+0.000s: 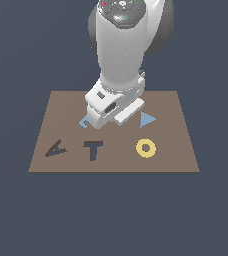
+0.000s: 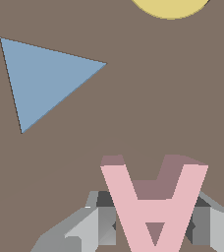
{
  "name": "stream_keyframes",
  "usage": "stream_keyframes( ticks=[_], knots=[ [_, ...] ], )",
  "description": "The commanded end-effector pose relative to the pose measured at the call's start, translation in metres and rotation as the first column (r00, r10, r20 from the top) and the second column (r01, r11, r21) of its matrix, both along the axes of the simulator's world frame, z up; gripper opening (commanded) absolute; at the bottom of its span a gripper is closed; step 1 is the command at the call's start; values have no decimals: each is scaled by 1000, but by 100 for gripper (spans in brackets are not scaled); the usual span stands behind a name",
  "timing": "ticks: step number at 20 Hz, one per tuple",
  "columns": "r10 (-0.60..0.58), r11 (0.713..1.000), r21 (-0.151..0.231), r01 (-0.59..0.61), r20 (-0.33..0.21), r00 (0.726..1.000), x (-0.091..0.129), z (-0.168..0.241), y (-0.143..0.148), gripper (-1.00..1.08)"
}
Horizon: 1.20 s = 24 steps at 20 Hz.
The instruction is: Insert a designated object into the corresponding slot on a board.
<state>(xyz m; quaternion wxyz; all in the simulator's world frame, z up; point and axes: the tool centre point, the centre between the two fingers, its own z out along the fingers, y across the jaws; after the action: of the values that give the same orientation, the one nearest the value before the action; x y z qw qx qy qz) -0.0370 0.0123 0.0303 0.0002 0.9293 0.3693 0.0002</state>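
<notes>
The pink letter "A" block (image 2: 155, 206) fills the near part of the wrist view, closest to the lens, seen upside down with its two legs pointing away and its crossbar between them. The gripper (image 2: 153, 224) is clamped on it: one grey finger (image 2: 101, 226) presses against one flank of the letter and the other finger presses against the opposite flank, so the block sits squarely between the pads.

Beyond the block lies the brown board (image 2: 133, 98). On it, past the letter and off to one side, rests a blue triangle (image 2: 38, 78), well apart from the held block. Farther out still, the curved edge of a yellow ring (image 2: 170, 7) shows at the border of the wrist view.

In the exterior view the white arm comes down over the middle of the board (image 1: 171, 160), and its gripper (image 1: 108, 117) hangs low above the surface; the pink block itself is hidden behind the hand there. Just beside the gripper, toward the exterior view's left, a corner of a light blue piece (image 1: 84, 122) peeks out. The blue triangle (image 1: 147, 119) lies near the gripper on the exterior view's right.

Along the board's near edge, the dark tilted "A"-shaped slot (image 1: 55, 148) sits toward the exterior view's left, well apart from the gripper. A dark "T"-shaped recess (image 1: 93, 149) lies beside the slot, and the yellow ring (image 1: 146, 148) is farther right.
</notes>
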Motion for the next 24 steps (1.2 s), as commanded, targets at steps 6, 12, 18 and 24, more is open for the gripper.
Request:
stream_keyframes(
  ticks=[6,12,18,24],
  knots=[
    [0,1000,0,0,0,1000,0,3,0,-100],
    [21,1000,0,-21,-1,1000,-1,3,-3,-100],
    [83,997,0,-83,-1,997,-2,3,-14,-100],
    [184,983,0,-184,-1,983,-4,4,-32,-100]
  ],
)
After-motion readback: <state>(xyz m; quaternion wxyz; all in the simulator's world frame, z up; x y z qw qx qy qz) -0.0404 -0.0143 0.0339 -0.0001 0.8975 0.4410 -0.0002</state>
